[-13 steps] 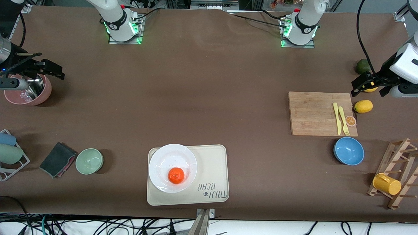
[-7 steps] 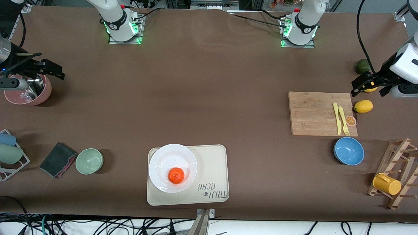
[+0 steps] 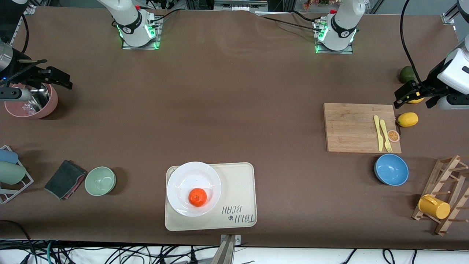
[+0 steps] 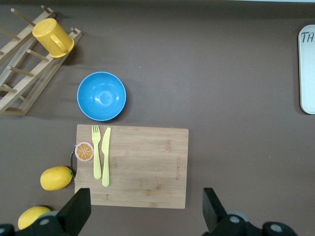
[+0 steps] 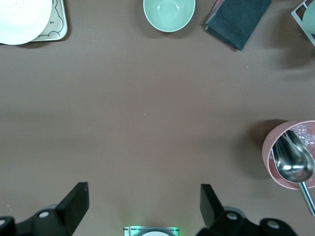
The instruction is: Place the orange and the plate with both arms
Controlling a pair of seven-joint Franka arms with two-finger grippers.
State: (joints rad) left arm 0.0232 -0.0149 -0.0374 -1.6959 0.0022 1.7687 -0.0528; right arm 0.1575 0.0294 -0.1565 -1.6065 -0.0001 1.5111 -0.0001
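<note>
The orange (image 3: 198, 197) lies in the white plate (image 3: 190, 176), which sits on the cream bear-print tray (image 3: 236, 183) near the table's front edge. The plate's edge also shows in the right wrist view (image 5: 19, 19). My left gripper (image 3: 399, 98) is open and empty, up over the table beside the cutting board at the left arm's end; its own view (image 4: 144, 211) shows the jaws wide apart. My right gripper (image 3: 64, 79) is open and empty, up beside the pink bowl at the right arm's end (image 5: 142, 204).
A cutting board (image 3: 361, 127) holds a yellow knife, fork and an orange slice (image 3: 393, 136). A lemon (image 3: 407, 119), blue bowl (image 3: 391, 169) and wooden rack with a yellow cup (image 3: 434, 206) are nearby. Pink bowl with spoon (image 3: 31, 101), green bowl (image 3: 100, 180), dark cloth (image 3: 65, 179).
</note>
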